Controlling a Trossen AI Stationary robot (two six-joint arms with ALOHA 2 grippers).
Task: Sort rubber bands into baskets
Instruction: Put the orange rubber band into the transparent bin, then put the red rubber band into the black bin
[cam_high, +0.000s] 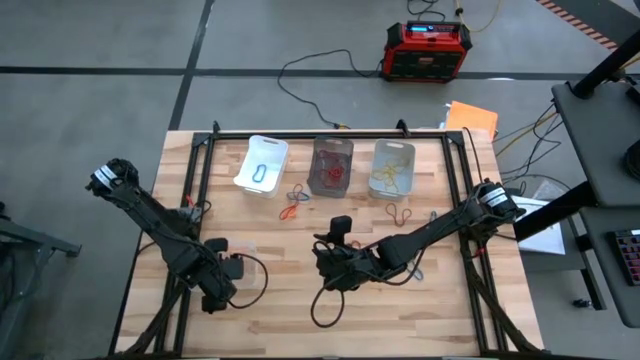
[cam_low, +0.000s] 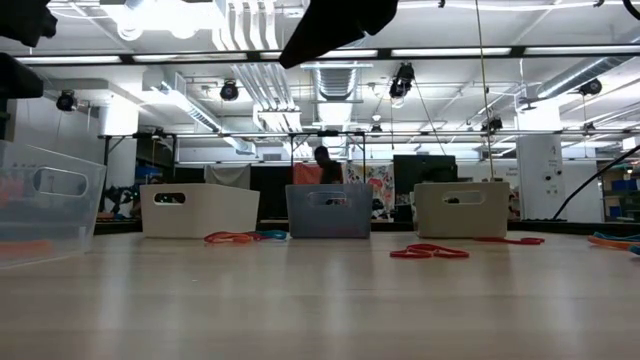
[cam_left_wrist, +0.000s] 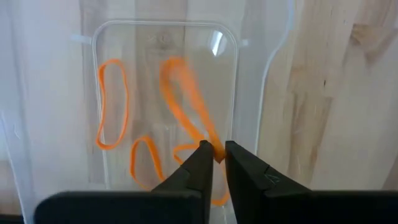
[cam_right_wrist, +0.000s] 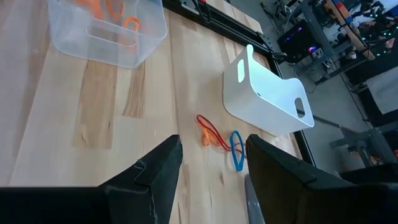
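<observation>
Dangling orange rubber band (cam_left_wrist: 186, 99) clamped in left pincer (cam_left_wrist: 216, 155) above clear basket (cam_left_wrist: 249, 93)

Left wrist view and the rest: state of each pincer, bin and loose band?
left pincer: shut on orange band, above clear bin
clear bin: upright, holds orange bands
right pincer: open, empty, over mid-table
white bin: upright, one blue band inside
dark bin: upright, red bands inside
third row bin: upright, yellowish bands inside
loose red and blue bands: flat on table beside white bin
</observation>
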